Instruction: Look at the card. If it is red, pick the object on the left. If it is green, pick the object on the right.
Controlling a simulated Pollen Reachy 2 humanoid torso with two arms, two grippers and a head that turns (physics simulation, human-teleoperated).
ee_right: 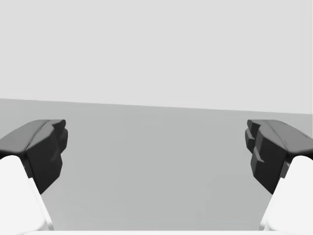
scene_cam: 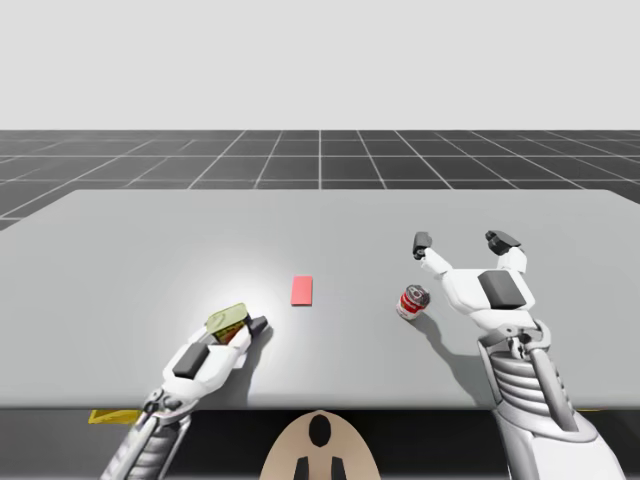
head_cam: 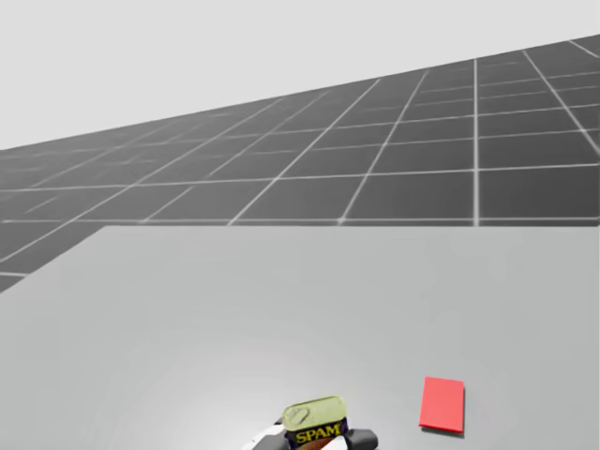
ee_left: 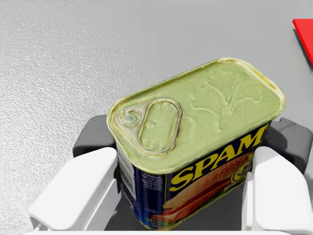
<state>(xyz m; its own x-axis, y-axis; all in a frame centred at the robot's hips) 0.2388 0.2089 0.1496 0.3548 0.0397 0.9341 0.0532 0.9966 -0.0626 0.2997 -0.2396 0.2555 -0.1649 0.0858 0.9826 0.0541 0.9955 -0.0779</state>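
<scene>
My left pincer (ee_left: 194,138) is clamped on the blue rectangular can (ee_left: 195,127) near the tabletop's (scene_cam: 150,250) front edge, while my right pincer (scene_cam: 461,241) stands spread wide.

The card (scene_cam: 302,290) lies on the table (scene_cam: 120,260), near the middle. The blue rectangular can (scene_cam: 228,320) is left of the card and closer to me. It sits between the two fingers of my left gripper (scene_cam: 238,328), touching both. The red round can (scene_cam: 412,302) is right of the card. My right gripper (scene_cam: 463,240) is behind that can, apart from it.
</scene>
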